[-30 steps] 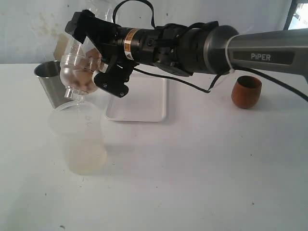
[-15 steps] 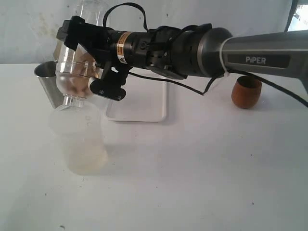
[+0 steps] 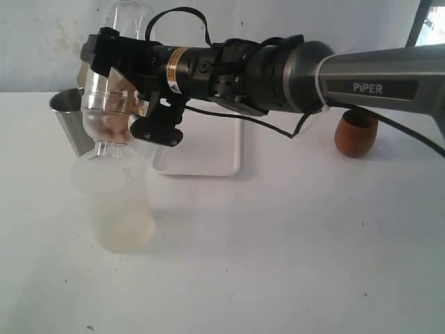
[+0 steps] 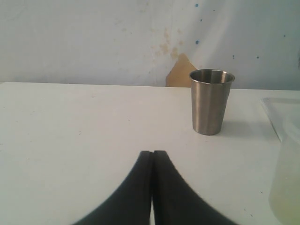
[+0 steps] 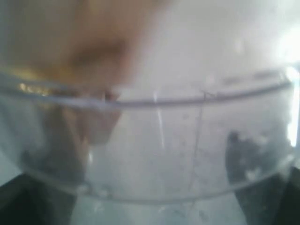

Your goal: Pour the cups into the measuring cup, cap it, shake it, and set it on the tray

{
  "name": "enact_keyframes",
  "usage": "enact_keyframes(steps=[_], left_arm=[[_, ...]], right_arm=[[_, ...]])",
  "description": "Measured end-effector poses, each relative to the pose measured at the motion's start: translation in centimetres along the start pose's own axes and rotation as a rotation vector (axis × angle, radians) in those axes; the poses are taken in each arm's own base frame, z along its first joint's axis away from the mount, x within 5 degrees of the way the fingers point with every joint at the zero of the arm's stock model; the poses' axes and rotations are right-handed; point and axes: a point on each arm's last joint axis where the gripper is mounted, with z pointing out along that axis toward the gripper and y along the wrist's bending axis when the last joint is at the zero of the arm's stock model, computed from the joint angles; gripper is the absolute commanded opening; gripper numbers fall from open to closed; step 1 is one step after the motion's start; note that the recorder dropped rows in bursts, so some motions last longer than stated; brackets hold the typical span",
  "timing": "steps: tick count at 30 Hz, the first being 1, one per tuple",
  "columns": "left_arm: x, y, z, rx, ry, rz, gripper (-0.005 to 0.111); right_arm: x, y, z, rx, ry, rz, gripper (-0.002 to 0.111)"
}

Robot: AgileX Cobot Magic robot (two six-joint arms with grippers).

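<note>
White desk [image 3: 292, 243], stained pale wall [image 3: 42, 42] behind. Right claw [image 3: 131, 90] clamped on upside-down measuring cup [image 3: 104, 104], cap [image 3: 103, 144] pointing down just above frosted tub [image 3: 115, 202] near desk's left edge. Behind tub, steel cup [image 3: 68, 118]; tray [image 3: 215, 153] mid-desk; wooden cup [image 3: 356, 132] toward right edge. Left claw [image 4: 152, 157] pinched shut, empty, low over desk, facing steel cup.

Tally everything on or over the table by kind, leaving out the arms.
Cups: 2, the steel tumbler and the wooden cup
Measuring cup: 1, held above the table
Frosted tub: 1
Tray: 1
Total: 5
</note>
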Motion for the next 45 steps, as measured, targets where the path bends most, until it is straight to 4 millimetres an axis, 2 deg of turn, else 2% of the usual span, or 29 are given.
enact_keyframes(steps=[18,45], left_arm=[[0.0,0.0,0.0,0.0,0.0,0.0,0.0],[0.0,0.0,0.0,0.0,0.0,0.0,0.0]], right_arm=[[-0.6,-0.7,0.2,0.009,-0.012,-0.09,0.0],[0.4,-2.3,-0.8,0.035,0.011,-0.132,0.0]])
